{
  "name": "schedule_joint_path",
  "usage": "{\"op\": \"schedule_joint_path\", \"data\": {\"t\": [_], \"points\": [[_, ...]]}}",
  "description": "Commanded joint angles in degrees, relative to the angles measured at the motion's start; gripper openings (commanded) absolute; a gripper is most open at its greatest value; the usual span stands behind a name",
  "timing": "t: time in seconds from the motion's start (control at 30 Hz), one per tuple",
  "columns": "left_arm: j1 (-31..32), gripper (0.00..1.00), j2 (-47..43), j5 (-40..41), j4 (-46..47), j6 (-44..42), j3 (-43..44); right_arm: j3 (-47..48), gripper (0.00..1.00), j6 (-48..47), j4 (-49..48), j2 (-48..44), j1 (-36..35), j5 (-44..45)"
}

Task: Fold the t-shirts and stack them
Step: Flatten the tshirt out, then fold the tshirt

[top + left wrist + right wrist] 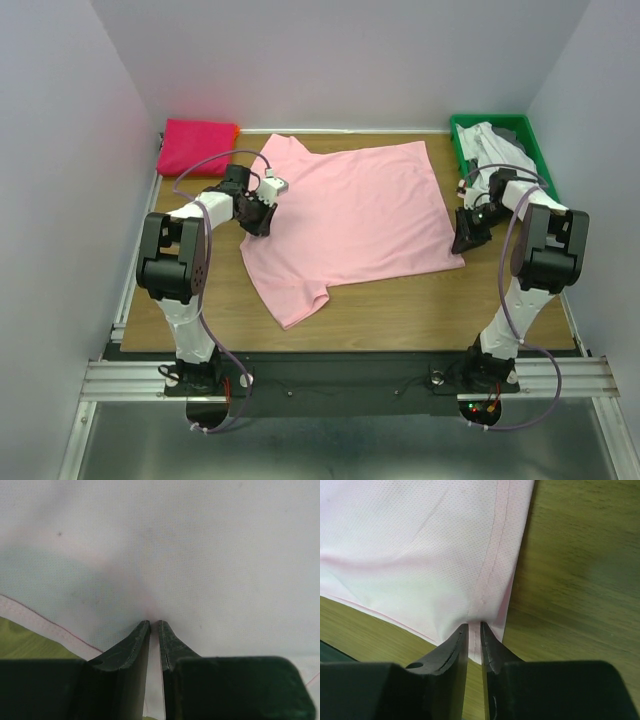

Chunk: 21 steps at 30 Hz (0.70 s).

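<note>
A light pink t-shirt (345, 215) lies spread flat on the wooden table (400, 310), collar toward the left. My left gripper (259, 226) is slightly open at the shirt's left edge near the shoulder; in the left wrist view the jaws (154, 623) are at the pale cloth (190, 555). My right gripper (462, 243) is closing on the shirt's near right hem corner; in the right wrist view the jaws (475, 626) are at the hemmed corner (485, 580). A folded red t-shirt (196, 146) lies at the far left corner.
A green bin (497, 150) at the far right holds crumpled white and grey shirts (495, 148). White walls close in the table on the left, back and right.
</note>
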<state>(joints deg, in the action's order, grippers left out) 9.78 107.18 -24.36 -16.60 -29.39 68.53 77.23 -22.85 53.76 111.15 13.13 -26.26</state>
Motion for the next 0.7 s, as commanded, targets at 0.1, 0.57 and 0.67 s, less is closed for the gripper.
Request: {"op": "schedule_joint_path", "data": {"t": [0.1,0.57,0.67], "points": [[0.2,0.25,0.7,0.2,0.7,0.8,-0.9,1.0,0.10,-0.6,1.1,-3.7,0.3,2.3],[0.2,0.25,0.6,0.0,0.9,1.2,-1.9,-1.7,0.43,-0.4,3.7,-5.8,1.2,5.2],[0.2,0.25,0.8,0.0,0.8,1.3,-1.8,-1.7,0.47,0.6,3.5,-4.5,1.2,4.4]]}}
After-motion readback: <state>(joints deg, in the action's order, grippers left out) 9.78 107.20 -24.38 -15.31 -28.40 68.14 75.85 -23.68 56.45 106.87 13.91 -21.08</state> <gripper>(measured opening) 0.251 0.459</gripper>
